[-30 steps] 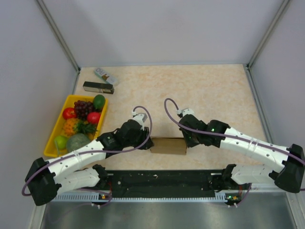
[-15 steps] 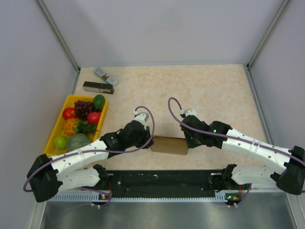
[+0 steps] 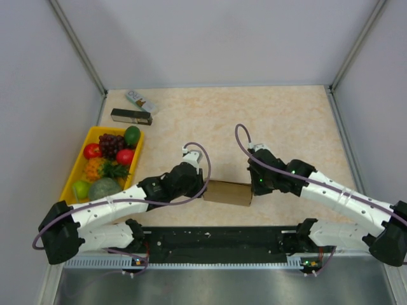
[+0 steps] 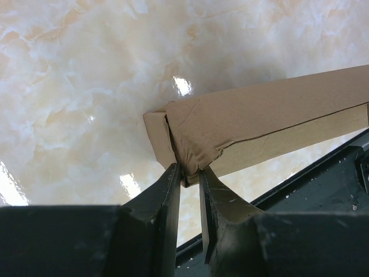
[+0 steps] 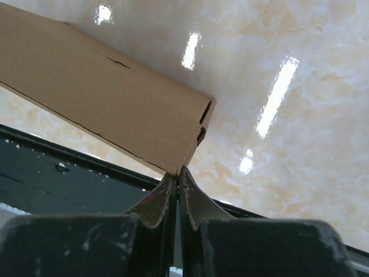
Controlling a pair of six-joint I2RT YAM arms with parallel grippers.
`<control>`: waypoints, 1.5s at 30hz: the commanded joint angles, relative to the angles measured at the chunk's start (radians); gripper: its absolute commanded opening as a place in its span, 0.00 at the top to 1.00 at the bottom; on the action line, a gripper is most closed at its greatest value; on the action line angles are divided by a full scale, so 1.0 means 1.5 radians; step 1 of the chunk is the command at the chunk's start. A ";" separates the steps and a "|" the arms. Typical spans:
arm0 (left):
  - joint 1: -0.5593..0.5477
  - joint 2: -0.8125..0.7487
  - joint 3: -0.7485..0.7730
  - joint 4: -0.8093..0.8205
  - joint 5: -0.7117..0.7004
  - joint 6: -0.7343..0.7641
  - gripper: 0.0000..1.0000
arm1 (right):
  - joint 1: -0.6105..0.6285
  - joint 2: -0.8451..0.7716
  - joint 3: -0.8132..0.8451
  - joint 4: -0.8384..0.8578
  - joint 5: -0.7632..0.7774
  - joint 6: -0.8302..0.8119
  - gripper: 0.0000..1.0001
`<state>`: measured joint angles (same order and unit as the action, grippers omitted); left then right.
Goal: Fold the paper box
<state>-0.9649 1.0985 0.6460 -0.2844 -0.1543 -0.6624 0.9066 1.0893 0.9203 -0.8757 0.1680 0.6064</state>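
- Our left gripper is closed on the box, pinching a crumpled corner of cardboard at its left end.
- Our right gripper is shut, its fingers pressed together and their tips at the lower corner of the box's right end. We cannot tell whether any cardboard is nipped between them.
- The box is brown and spans the gap between the two grippers, close to the near edge of the worktop.
- A short tab sticks out beside the pinched corner.
- At the right end we see dark gaps between the cardboard layers.
- A yellow tray of fruit sits at the worktop's left side, well apart from the box.
- A black pack and a white packet lie in the far left corner.
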 commanded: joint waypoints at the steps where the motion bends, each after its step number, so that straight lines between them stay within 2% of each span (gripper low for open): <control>1: -0.011 0.044 -0.005 -0.077 -0.046 0.019 0.77 | -0.021 -0.021 -0.002 0.063 -0.063 0.015 1.00; 17: -0.027 0.052 0.001 -0.083 -0.060 0.019 0.78 | -0.045 -0.025 -0.032 0.061 -0.071 0.012 1.00; 45: -0.037 0.056 0.004 -0.091 -0.069 0.018 0.77 | -0.065 -0.038 -0.009 0.054 -0.084 0.025 1.00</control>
<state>-1.0157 1.1351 0.6819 -0.3000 -0.2386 -0.6552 0.8131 1.0557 0.8768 -0.8406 0.0727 0.6266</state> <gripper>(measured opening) 0.230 0.006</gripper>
